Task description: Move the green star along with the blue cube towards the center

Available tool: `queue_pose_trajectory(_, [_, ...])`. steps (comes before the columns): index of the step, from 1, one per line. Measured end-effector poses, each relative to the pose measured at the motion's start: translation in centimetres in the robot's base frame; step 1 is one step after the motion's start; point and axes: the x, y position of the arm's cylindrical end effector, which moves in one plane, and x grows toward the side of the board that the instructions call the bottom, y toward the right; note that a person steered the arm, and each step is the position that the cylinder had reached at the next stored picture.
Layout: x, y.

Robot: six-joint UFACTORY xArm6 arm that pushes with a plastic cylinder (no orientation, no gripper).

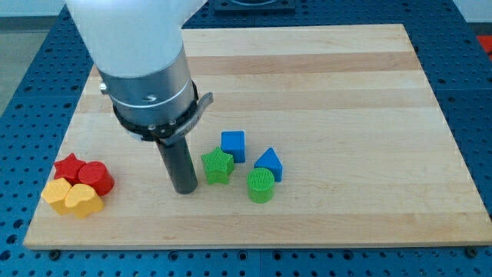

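Observation:
The green star [217, 166] lies left of the board's middle, touching the blue cube [233, 145] just above and to its right. My tip [184, 189] is on the board just left of the green star, a small gap between them. A blue triangular block [269, 164] and a green cylinder [260, 185] sit to the right of the star, touching each other.
At the board's lower left, a red star [69, 165], a red block [96, 178], a yellow block [58, 193] and a yellow heart [84, 201] are clustered together. The wooden board [346, 92] lies on a blue perforated table.

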Motion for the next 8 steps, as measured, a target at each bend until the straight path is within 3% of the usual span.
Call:
queue_pose_trajectory(1, [-0.5,2.8])
queue_pose_trajectory(4, [1.5,2.7])
queue_pose_trajectory(6, [-1.9,6.2])
queue_pose_trajectory(8, [-2.2,6.3])
